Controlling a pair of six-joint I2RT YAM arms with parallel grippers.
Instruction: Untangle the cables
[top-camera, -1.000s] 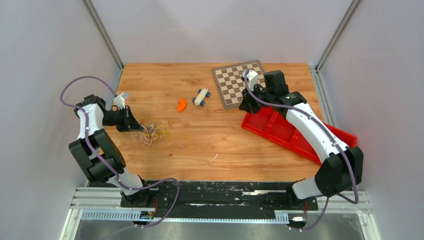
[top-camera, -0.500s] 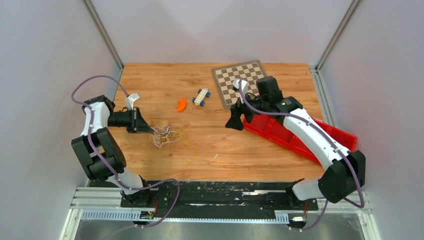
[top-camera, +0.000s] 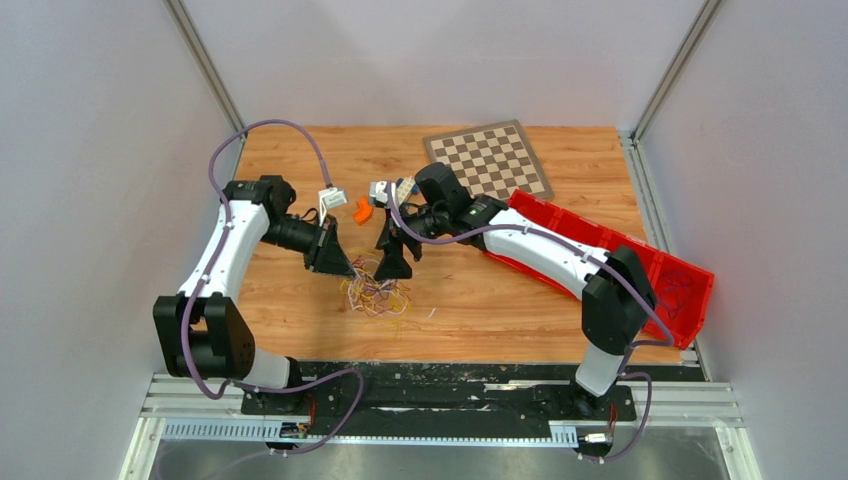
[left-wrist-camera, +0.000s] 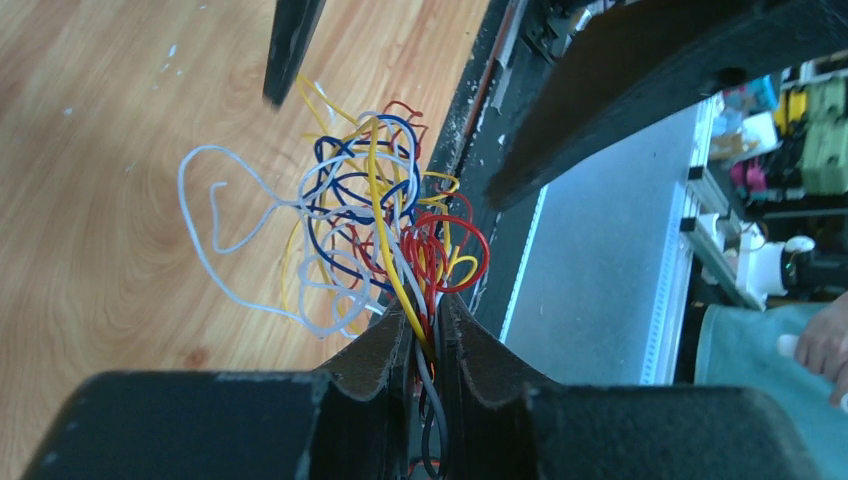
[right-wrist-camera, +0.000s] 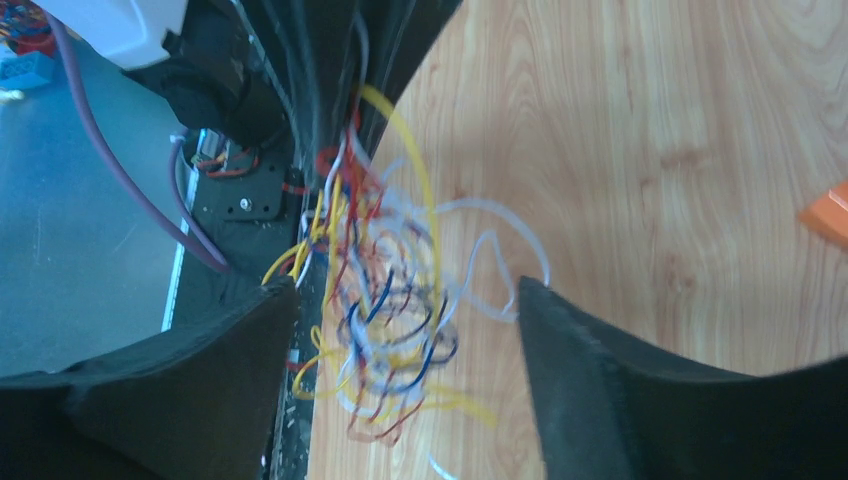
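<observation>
- Closest to the lens in the left wrist view, the left gripper (left-wrist-camera: 425, 330) is clamped tight on a few strands of the cables (left-wrist-camera: 370, 220): yellow, grey and red wires run down into the narrow slit between its fingers.
- From that pinch the rest of the bunch fans away from the fingertips in loose loops. One white loop swings out widest over the wooden table (left-wrist-camera: 90, 200).
- The right gripper (right-wrist-camera: 400, 300) is spread wide, holding nothing. Its two fingers stand either side of the tangle, and the wires hang in the gap between them.
- From above, the two grippers point towards each other near the middle of the table. The tangle sits just below their tips on the side nearer the arm bases.
- The left arm has the bunch, so I judge the right one is placed to close on a strand and draw it away from the left.
- The bunch has no clear long axis; it is a rounded knot.
- The wires are hair-thin and springy-looking: white, yellow, red and blue curls crossing many times.
- I cannot tell whether the knot rests on the wood or hangs just clear.
</observation>
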